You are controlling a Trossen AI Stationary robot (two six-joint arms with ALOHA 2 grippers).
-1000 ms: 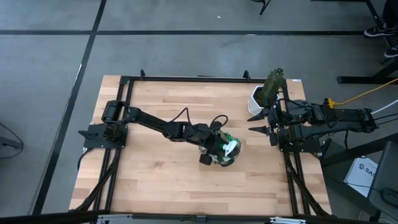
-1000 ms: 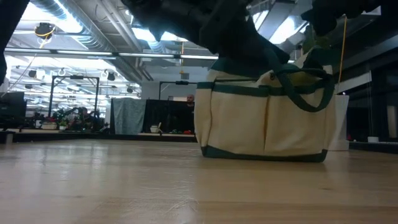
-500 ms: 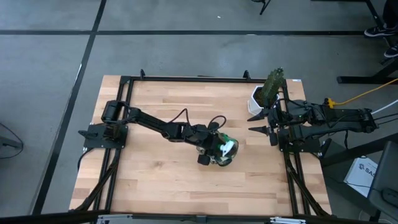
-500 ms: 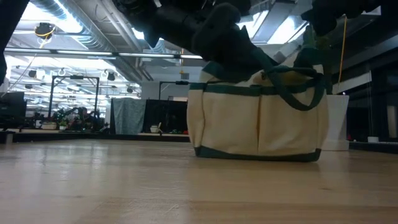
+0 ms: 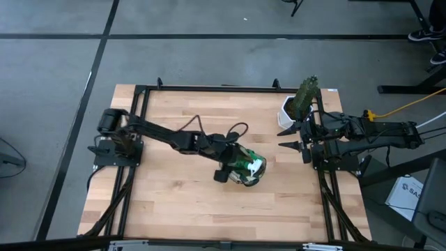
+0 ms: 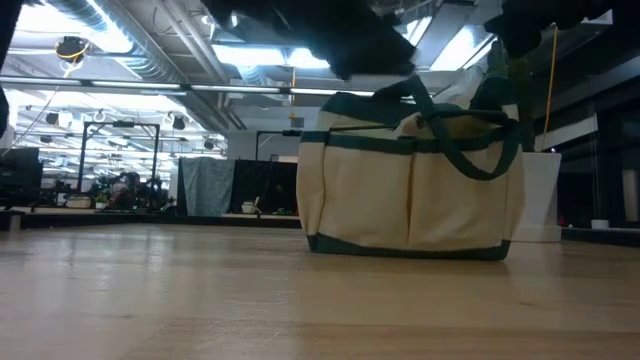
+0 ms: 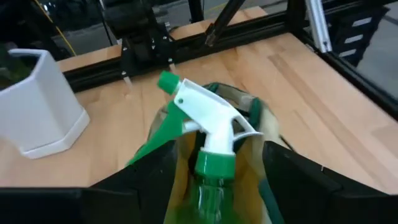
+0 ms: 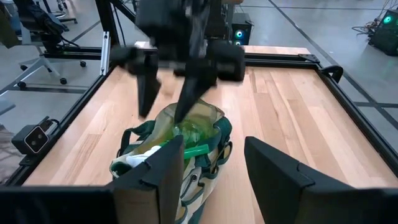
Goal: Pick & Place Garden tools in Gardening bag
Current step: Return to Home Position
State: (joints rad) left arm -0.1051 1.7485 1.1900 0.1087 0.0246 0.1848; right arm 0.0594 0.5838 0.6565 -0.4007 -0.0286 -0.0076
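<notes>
Left gripper [image 8: 163, 116] hangs just above the open mouth of the gardening bag [image 6: 400, 190], its two fingers spread apart and clamped on nothing. Directly under it the green spray bottle [image 7: 208, 134] sits inside the bag. Its long axis runs up out of the mouth, with the white trigger head uppermost and clear of the rim. The green nozzle points toward the side of the table [image 5: 174, 202] where the white pot [image 5: 287, 110] stands.

The beige bag stands upright on its base a little right of the table's centre. Its broad side faces the low camera, and its dark green handles droop over the front. Bare wood surrounds it on every side, and the black rails are well away. The pot, with its green plant [image 5: 306, 94], is well apart from the bag, near the far right corner.

The right gripper [image 5: 280, 138] waits at the right rail beside the pot, fingers also apart and empty.

Compared with a second ago, the left arm has drawn back toward its base and lifted off the bag's top. The bag has shifted slightly leftward in the low view.
</notes>
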